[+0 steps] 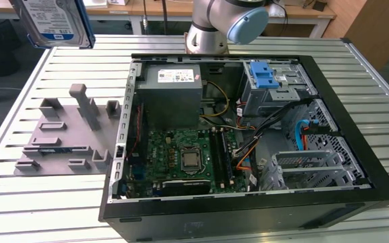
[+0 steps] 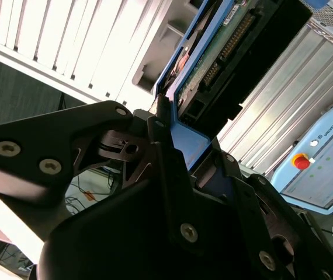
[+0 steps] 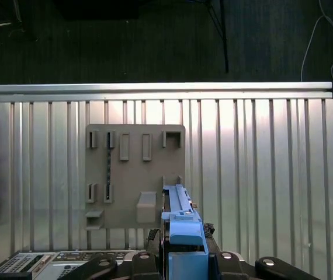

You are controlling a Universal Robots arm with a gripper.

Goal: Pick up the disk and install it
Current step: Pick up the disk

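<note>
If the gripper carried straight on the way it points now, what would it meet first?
Probably the grey fixture plate on the slatted table; the disk clamped in the gripper aims at its edge, though depth is unclear.

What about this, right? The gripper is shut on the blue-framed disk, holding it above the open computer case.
Not quite. The gripper is shut on the disk, but the exterior view shows it held beside the computer case, toward that view's left, above the table near the grey holder plate.
</note>
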